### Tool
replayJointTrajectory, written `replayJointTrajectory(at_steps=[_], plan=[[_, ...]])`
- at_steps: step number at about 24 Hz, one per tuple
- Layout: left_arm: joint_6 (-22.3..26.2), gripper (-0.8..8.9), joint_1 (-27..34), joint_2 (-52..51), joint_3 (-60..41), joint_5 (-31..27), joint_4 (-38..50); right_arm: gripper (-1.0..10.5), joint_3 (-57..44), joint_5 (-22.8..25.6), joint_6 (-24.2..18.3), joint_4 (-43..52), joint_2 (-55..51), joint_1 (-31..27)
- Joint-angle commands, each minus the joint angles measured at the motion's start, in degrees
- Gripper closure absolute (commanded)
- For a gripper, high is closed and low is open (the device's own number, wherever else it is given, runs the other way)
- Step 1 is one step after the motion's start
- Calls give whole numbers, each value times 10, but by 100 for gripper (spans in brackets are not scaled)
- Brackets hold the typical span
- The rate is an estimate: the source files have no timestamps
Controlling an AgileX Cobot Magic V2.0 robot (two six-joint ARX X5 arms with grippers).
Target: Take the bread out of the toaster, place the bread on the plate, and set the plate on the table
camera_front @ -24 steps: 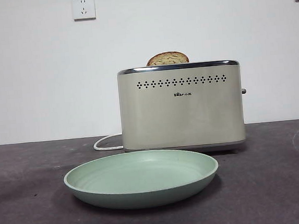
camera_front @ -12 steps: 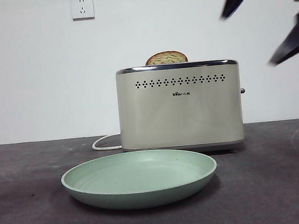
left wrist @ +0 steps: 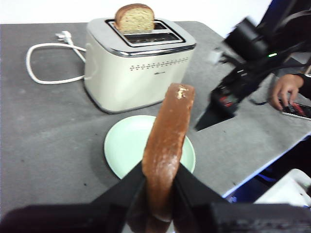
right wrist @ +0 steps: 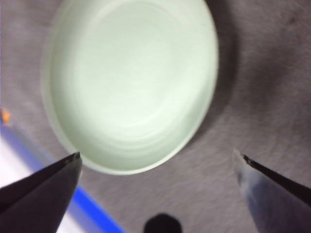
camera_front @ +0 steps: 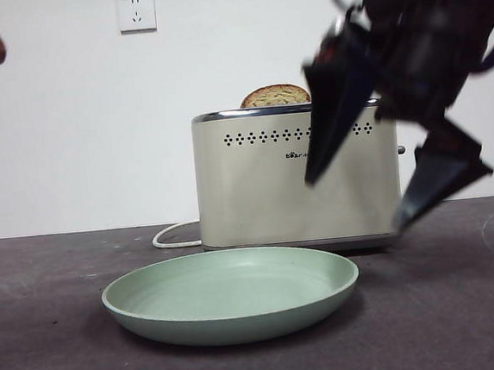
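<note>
— Grey table (camera_front: 63, 357): where's the bread (left wrist: 165, 145)?
— High up, left of the plate (camera_front: 231, 301), pinched by the left gripper (left wrist: 160, 189); light, crumbly, so hold its crust edges.
— Right gripper (camera_front: 394, 189)?
— Spread wide, empty, beside the plate's rim.

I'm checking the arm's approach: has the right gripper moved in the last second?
Yes. The right gripper, jaws open, has swung down from the top corner to in front of the toaster, beside the plate.

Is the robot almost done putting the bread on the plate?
Not yet. One slice, the bread, is already out of the toaster, clamped in the left gripper up in the air. The right gripper hangs open above the empty plate. The bread must go on the plate.
</note>
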Motion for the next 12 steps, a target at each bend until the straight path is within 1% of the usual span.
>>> replayJointTrajectory(at_steps=[1,2,3,4,5,10,11,12], plan=[[-3,822,1,-2,0,4,4,354,-1,2,3,13,31,1],[-3,822,1,-2,0,4,4,359,-1,2,3,20,41,2],[-3,822,1,-2,0,4,4,394,-1,2,3,30,52,2],[-2,822,1,-2,0,4,4,453,-1,2,4,42,63,5],[-2,822,1,-2,0,3,4,481,-1,0,7,53,73,9],[-2,822,1,-2,0,-1,5,492,-1,1,12,85,111,35],[-2,822,1,-2,0,0,4,563,-1,3,14,91,113,38],[-2,822,1,-2,0,0,4,713,-1,3,19,102,113,41]])
